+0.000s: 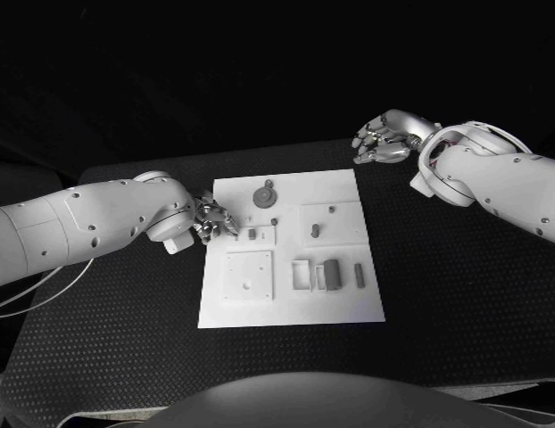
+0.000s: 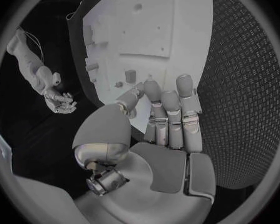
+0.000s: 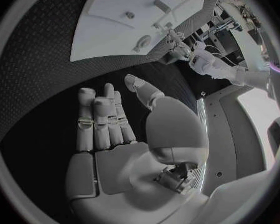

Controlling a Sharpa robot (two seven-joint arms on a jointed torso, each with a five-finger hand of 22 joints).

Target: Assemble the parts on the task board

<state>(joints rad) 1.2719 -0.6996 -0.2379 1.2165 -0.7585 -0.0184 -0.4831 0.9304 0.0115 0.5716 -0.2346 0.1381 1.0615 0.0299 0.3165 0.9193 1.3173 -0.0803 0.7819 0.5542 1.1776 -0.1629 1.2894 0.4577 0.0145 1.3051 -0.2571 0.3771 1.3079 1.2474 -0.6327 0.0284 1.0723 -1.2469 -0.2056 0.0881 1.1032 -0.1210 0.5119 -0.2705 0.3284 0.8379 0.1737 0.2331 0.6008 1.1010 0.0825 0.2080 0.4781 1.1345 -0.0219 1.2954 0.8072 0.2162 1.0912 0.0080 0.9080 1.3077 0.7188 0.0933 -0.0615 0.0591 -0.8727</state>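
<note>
The left arm enters low from the left edge of the head view and reaches across the black bench [image 1: 123, 357] to the left border of the task board [image 1: 342, 303]. The left hand [image 1: 210, 220] sits at that border about midway up the plate; in the left wrist view the left hand [image 2: 168, 119] lies with its fingers extended side by side, the fingertips [image 2: 184, 80] over the plate's edge and the thumb bent toward the same edge. Nothing is seen held in it; whether the fingertips actually touch the plate cannot be told. The task board lies flat at the centre of the bench, with the parts spread over it: a round grey disc part [image 1: 265, 196] near the far left corner, a small peg [image 1: 315, 230] standing in the raised square panel on the right half, and upright block parts [image 1: 330, 273] grouped near the lower right. A small part [image 1: 252, 234] stands just beside the left hand's fingertips. The right arm comes in from the right edge, raised and bent, well apart from the plate. The right hand [image 1: 387, 138] hangs beyond the board's far right corner; in the right wrist view the right hand [image 3: 115, 129] is open and holds nothing, fingers straight and together, thumb set apart, above bare bench.
</note>
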